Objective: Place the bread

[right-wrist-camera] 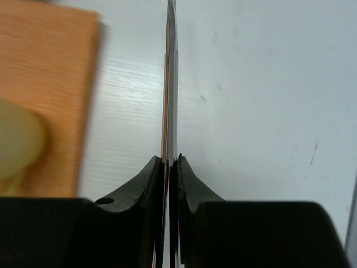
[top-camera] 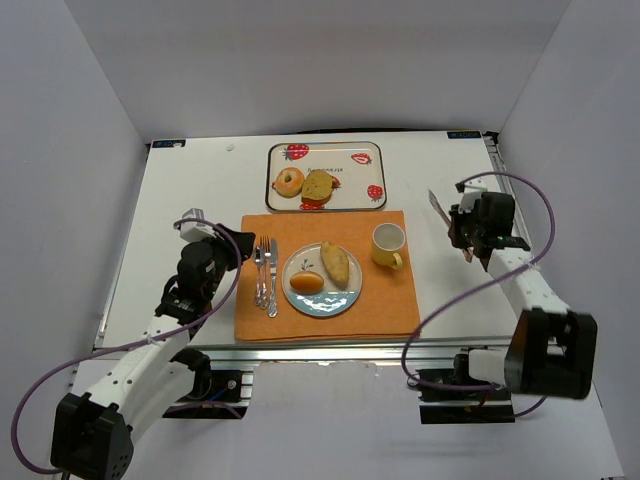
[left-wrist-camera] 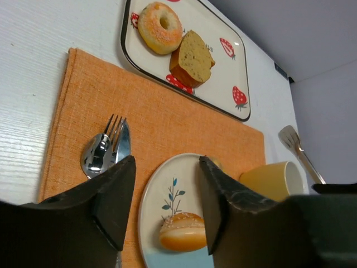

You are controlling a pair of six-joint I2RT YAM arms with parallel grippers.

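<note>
A round bun (top-camera: 307,283) and a long roll (top-camera: 336,264) lie on a white and blue plate (top-camera: 345,298) on the orange placemat (top-camera: 385,305). A strawberry tray (top-camera: 360,180) at the back holds a ring-shaped bagel (top-camera: 288,182) and a thick bread slice (top-camera: 319,186). My left gripper (top-camera: 243,243) is open and empty, well above the mat's left side; in its wrist view the bun (left-wrist-camera: 184,231) shows between its fingers (left-wrist-camera: 114,195). My right gripper (top-camera: 463,235) is shut on metal tongs (top-camera: 438,205), right of the mat above the bare table; the tongs' blades (right-wrist-camera: 170,72) stick out ahead.
A yellow cup (top-camera: 388,244) stands on the mat right of the plate. A fork, spoon and knife (top-camera: 265,275) lie on the mat left of the plate, close to my left gripper. White walls enclose the table.
</note>
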